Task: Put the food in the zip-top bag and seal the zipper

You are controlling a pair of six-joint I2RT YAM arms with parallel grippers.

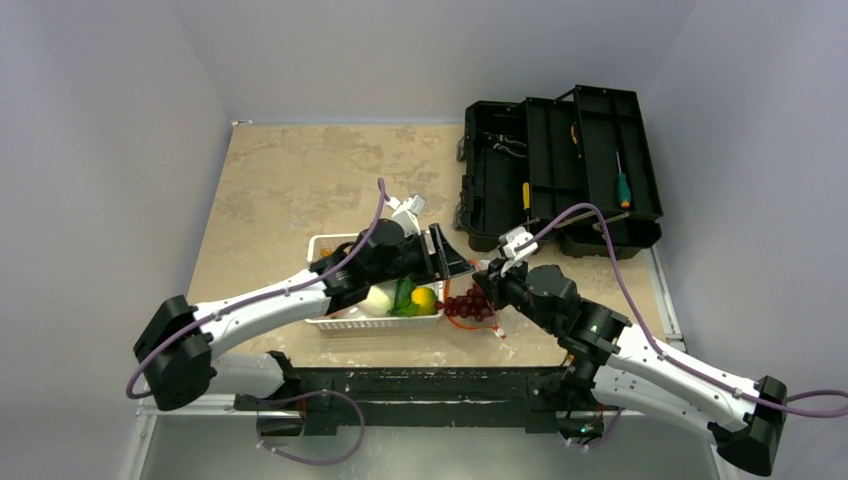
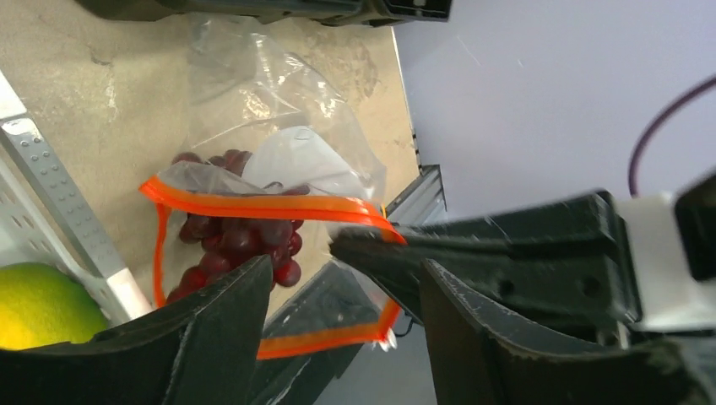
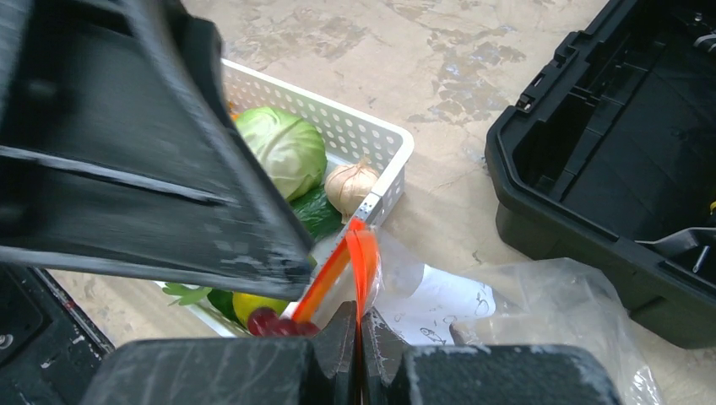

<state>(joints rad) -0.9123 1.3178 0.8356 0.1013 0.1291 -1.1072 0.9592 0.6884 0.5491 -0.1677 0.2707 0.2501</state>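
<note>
The clear zip-top bag [image 2: 287,101] lies right of the white basket with its mouth held open. Purple grapes [image 2: 236,240] lie inside it and also show in the top view [image 1: 470,303]. My right gripper [image 3: 359,325] is shut on the orange-red zipper strip [image 3: 361,253] and lifts that edge. My left gripper [image 2: 346,287] is open and empty, hovering just above the bag's mouth. A small white piece [image 2: 387,342] sits at the strip's near corner. The basket holds a green cabbage [image 3: 283,148], a cucumber [image 3: 317,211], a garlic bulb [image 3: 350,184], a yellow-green mango [image 1: 424,298] and a white radish [image 1: 377,300].
The white slatted basket [image 3: 371,135] stands left of the bag, touching it. An open black toolbox [image 1: 560,170] with tools stands at the back right, close behind the bag. The table's right edge and metal rail [image 2: 418,190] run well beyond the bag.
</note>
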